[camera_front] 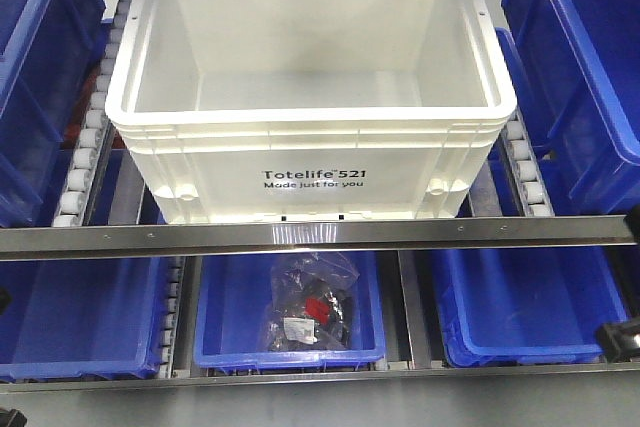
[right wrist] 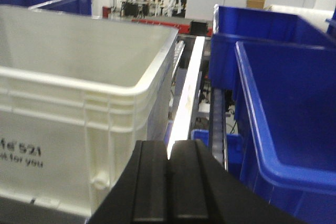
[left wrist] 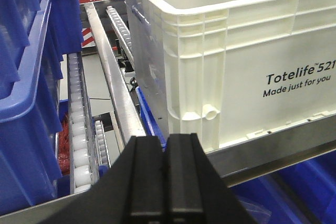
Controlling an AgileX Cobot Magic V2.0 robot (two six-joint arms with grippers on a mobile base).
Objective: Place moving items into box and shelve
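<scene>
Large white ribbed plastic tote (camera_front: 310, 97) on roller shelf; left hand (left wrist: 166, 182) and right hand (right wrist: 169, 182) both closed, empty.

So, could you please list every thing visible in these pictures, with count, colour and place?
Tote: one, white, printed "Totelife 521", on the upper roller shelf, centre; the visible inside looks empty.
Bins: several, blue, beside and below the tote.
Clear bag: one, dark and red parts, in the lower middle bin.
Roller tracks: white, both sides of the tote.
Shelf rail: metal, along the tote's front.
Plush toys: none visible.
Left gripper: black, shut.
Right gripper: black, shut.
</scene>
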